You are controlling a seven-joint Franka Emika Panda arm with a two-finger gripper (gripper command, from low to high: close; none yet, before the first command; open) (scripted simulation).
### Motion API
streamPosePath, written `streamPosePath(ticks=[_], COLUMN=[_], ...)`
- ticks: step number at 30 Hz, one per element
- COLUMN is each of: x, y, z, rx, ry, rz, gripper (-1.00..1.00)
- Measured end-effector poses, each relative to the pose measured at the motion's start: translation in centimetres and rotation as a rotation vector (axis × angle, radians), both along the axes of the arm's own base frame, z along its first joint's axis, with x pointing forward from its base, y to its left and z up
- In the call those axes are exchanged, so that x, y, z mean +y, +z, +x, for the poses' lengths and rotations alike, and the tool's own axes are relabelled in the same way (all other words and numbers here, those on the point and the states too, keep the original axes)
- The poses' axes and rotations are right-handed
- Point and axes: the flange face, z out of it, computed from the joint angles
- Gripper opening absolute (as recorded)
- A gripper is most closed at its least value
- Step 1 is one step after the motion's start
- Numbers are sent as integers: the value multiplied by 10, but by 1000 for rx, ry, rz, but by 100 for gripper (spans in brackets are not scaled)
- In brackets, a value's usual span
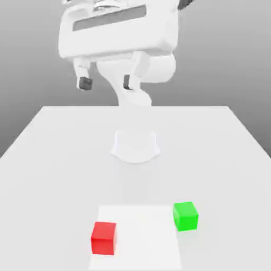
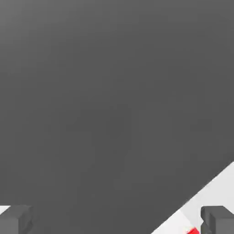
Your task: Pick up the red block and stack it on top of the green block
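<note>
The red block (image 1: pixel 104 238) is seen nearest the camera, resting on the white table (image 1: pixel 47 159), with the green block (image 1: pixel 186 216) well apart toward the exterior view's right. The gripper (image 1: pixel 105 82) is held high above the table, fingers spread wide and empty.

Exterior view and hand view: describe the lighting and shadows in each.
Exterior view: soft, even light, with no glare on the white table; the red block and green block show darker front faces and cast no sharp shadows; the backdrop grades from dark to light grey. Hand view: mostly flat dark grey, with a bright strip of table at one corner.
</note>
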Motion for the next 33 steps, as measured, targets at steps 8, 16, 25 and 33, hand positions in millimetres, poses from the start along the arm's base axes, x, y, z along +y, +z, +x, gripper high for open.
streamPosePath(ticks=[8,16,25,33], x=[-22,-34,-33,-33], y=[-119,-229,-319,-300], z=[4,-20,-30,-28], rx=[137,273,311,308], ry=[-349,-710,-808,-809], rz=[131,249,279,281], gripper=[0,0,-100,-100])
